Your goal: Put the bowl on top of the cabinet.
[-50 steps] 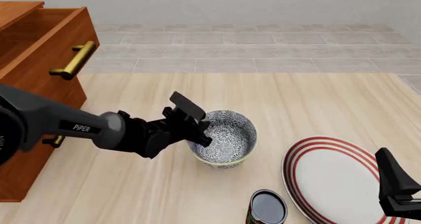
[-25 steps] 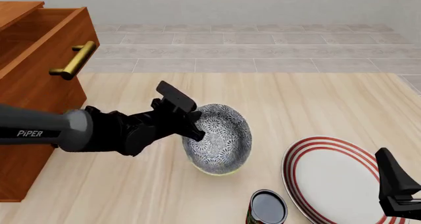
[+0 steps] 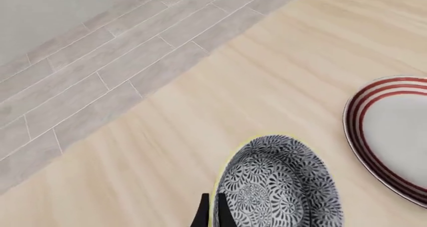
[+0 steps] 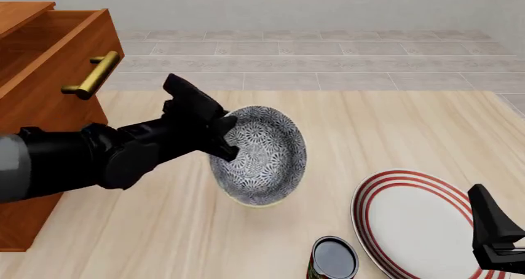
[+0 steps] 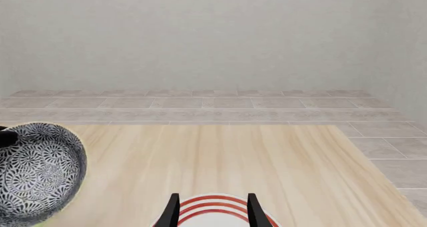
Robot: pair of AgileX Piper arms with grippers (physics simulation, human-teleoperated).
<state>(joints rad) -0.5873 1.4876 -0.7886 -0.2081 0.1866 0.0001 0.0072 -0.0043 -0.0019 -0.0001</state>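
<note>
The bowl (image 4: 260,153), blue-grey floral with a pale yellowish rim, hangs above the table, tipped so its mouth faces right. My left gripper (image 4: 226,145) is shut on its left rim; in the left wrist view the two fingers (image 3: 202,218) pinch the rim of the bowl (image 3: 280,187). The cabinet (image 4: 45,116), reddish-brown wood, stands at the far left with its upper drawer pulled out and a brass handle (image 4: 90,76) facing the bowl. My right gripper (image 5: 213,198) stands open and empty at the near right, over the plate; the bowl (image 5: 37,172) also shows in that view.
A large white plate with red rings (image 4: 426,223) lies on the table at the near right. A dark open can (image 4: 332,259) stands by its left edge at the front. The cabinet's pulled-out drawer juts toward the table's middle. Tiled floor lies beyond the far table edge.
My left gripper has lifted the bowl off the table and carried it up and left toward the cabinet, tipping it further onto its side. The right arm has not moved.
</note>
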